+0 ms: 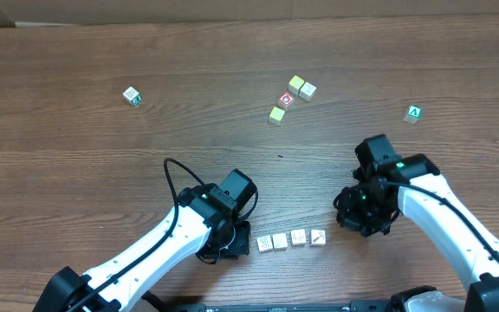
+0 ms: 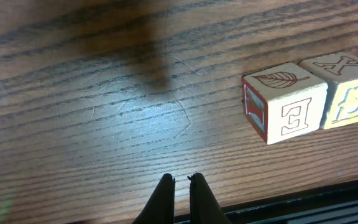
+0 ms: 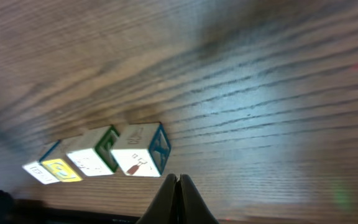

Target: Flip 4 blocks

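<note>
Four cream-faced blocks (image 1: 298,237) lie in a short row near the table's front edge. My left gripper (image 1: 241,239) sits just left of the row, apart from it. In the left wrist view it (image 2: 181,179) is shut with nothing held, and the nearest block (image 2: 284,102), showing a leaf and an "E", lies up to the right. Just right of the row is my right gripper (image 1: 343,217). Seen from the right wrist, it (image 3: 178,179) is shut and empty, right beside the end block (image 3: 138,150); I cannot tell if they touch.
Toward the back are a red-faced cube with a white ring (image 1: 286,100), a pale cube (image 1: 301,87) and two yellow-green cubes (image 1: 276,114). A green "A" cube (image 1: 414,113) sits far right, another cube (image 1: 132,96) far left. The table's front edge (image 2: 303,199) runs close below the row.
</note>
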Controlling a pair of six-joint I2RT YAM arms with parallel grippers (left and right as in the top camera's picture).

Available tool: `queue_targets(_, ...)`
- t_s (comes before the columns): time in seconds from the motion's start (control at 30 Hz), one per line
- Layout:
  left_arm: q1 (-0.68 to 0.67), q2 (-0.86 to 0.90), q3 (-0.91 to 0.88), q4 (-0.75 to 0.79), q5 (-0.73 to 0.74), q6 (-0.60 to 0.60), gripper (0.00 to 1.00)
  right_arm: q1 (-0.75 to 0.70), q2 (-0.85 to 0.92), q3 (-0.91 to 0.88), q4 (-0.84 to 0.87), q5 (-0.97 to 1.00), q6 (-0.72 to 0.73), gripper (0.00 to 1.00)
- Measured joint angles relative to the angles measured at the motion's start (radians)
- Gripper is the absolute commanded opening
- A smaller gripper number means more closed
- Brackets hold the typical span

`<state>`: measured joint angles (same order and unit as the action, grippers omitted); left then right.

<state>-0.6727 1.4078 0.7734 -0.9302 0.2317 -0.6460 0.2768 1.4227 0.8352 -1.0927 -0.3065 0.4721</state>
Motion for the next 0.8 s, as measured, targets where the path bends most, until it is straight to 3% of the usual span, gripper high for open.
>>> queue_targets(0.8, 0.000, 0.000, 0.000, 0.013, 0.000, 0.003, 0.04, 0.000, 0.000, -0.210, 0.300, -0.105, 0.138, 0.04)
